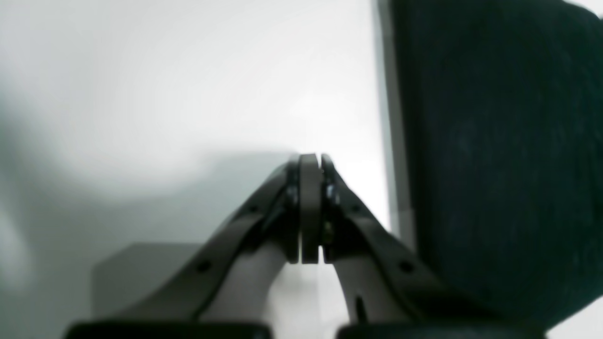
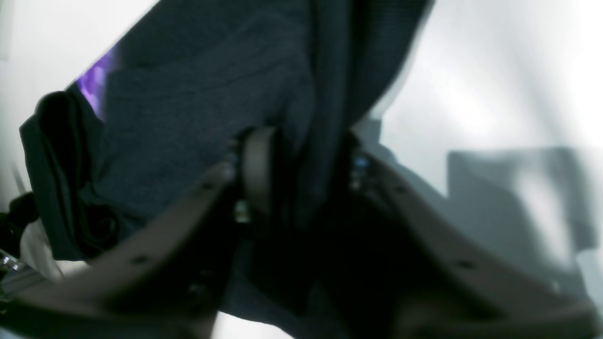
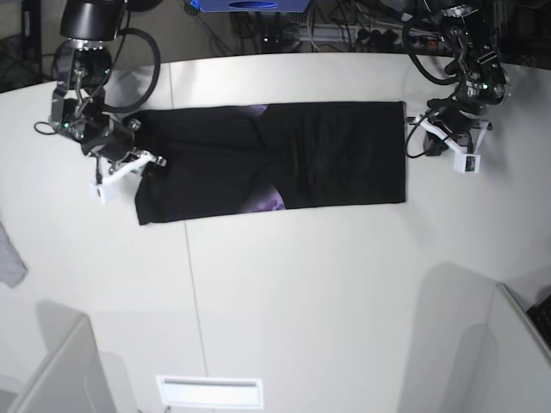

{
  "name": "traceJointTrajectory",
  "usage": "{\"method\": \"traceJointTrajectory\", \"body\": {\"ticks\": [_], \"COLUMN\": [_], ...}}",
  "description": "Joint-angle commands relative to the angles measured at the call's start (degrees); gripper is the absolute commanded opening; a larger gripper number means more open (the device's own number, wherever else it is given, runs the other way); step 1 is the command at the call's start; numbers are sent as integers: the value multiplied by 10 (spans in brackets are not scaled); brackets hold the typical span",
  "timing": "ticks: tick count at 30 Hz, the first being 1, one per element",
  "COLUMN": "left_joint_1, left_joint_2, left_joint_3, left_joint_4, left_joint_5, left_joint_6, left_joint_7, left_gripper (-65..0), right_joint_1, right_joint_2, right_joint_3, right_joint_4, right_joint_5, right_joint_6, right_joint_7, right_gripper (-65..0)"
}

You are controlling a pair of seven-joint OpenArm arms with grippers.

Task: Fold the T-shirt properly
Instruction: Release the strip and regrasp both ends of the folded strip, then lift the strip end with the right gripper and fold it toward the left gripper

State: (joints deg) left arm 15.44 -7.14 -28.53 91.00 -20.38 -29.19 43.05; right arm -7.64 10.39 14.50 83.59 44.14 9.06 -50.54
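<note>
Black T-shirt [image 3: 284, 159] lies folded lengthwise on the table [image 3: 301, 284]; right gripper [image 2: 301, 174] is closing on its cloth, left gripper [image 1: 311, 162] clenched empty beside it.

My base camera looks straight down from high up, taking in the whole table [image 3: 301, 284] and both my arms. Each wrist camera peers close along its own fingers. All three views share the shirt [image 3: 275, 159] [image 1: 499, 155] [image 2: 198, 122].
</note>
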Motion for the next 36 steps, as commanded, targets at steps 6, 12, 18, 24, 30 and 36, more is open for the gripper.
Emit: {"method": "traceJointTrajectory", "body": {"ticks": [6,12,18,24,30,36], "left_joint_1": [-5,-6,-7,-16,-18,-12], "left_joint_2": [1,1,1,1,-3,-21], "left_joint_3": [48,112,156,156,128,85], "left_joint_4": [5,9,10,10,10,10], "left_joint_5": [3,3,3,3,3,3], "left_joint_6": [-1,46,46,46,46,46], "left_joint_7": [12,12,12,12,12,12], "left_gripper": [-650,-650,-650,-650,-650,-650], "right_joint_1": [11,9,1,-1,-1,0], "right_joint_2": [4,15,15,13,12,-6], "right_joint_3": [0,-6,-25,-87,-152,-174], "right_joint_4": [1,59,124,199,263,290], "right_joint_5": [-19,-20,-20,-20,-19,-18], "right_joint_6": [-13,-13,-68,-130,-186,-200], "right_joint_7": [-23,-23,-24,-24,-24,-26], "right_gripper": [-650,-650,-650,-650,-650,-650]}}
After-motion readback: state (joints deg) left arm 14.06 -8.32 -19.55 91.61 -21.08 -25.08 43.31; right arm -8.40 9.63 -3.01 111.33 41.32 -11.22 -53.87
